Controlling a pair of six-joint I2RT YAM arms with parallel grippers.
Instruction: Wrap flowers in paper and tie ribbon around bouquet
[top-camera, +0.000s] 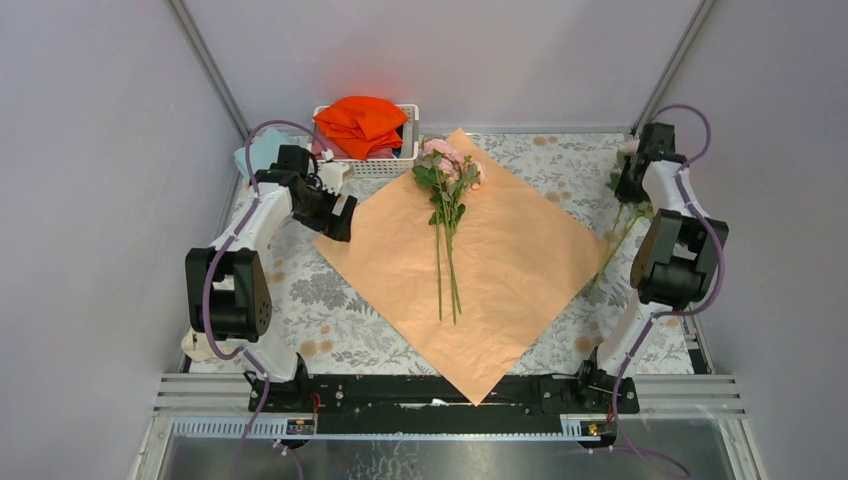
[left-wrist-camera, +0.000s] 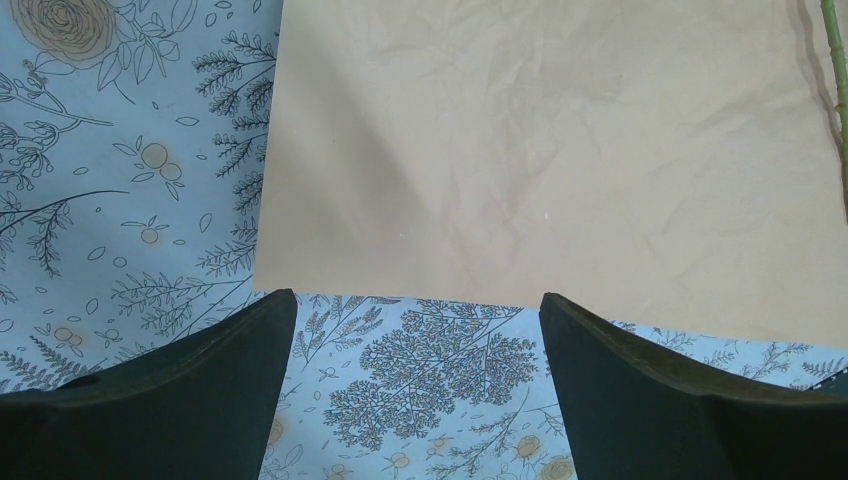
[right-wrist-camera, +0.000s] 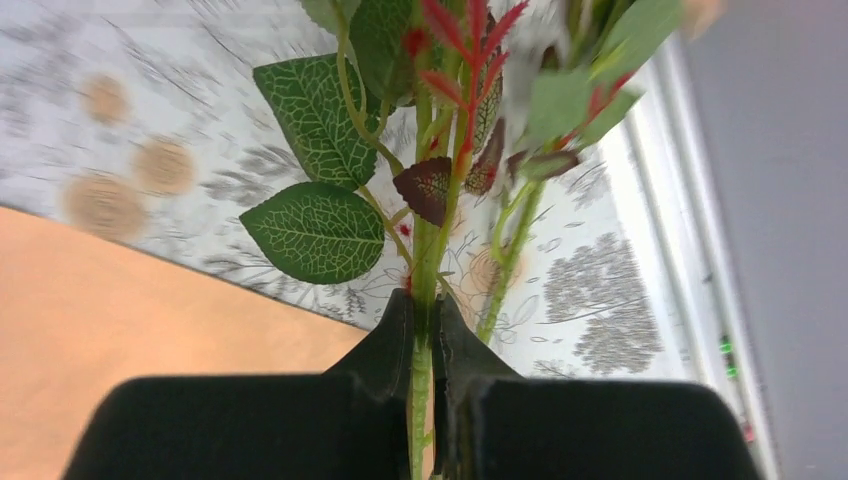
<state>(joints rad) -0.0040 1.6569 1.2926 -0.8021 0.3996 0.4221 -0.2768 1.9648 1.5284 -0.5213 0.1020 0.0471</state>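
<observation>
The right gripper (right-wrist-camera: 425, 312) is pinched shut on a leafy stem (right-wrist-camera: 424, 250) at the far right edge of the table (top-camera: 330, 300), gripping it high, with the green and reddish leaves fanning out beyond the fingers. The paper (top-camera: 500, 270) lies to this gripper's left, peach face up and turned as a diamond in the middle of the table, its right corner near the held stem. The flowers (top-camera: 445, 195) lie on it, their long axis running far to near, pink blooms toward the far corner and stem ends toward the centre. The next move is probably to carry the held stem left and lay it parallel with them.

The left gripper (left-wrist-camera: 415, 300) hangs wide open and empty just off the paper's left corner. At the far edge, a white basket (top-camera: 385, 168) holds an orange cloth (top-camera: 360, 120). No ribbon can be made out.
</observation>
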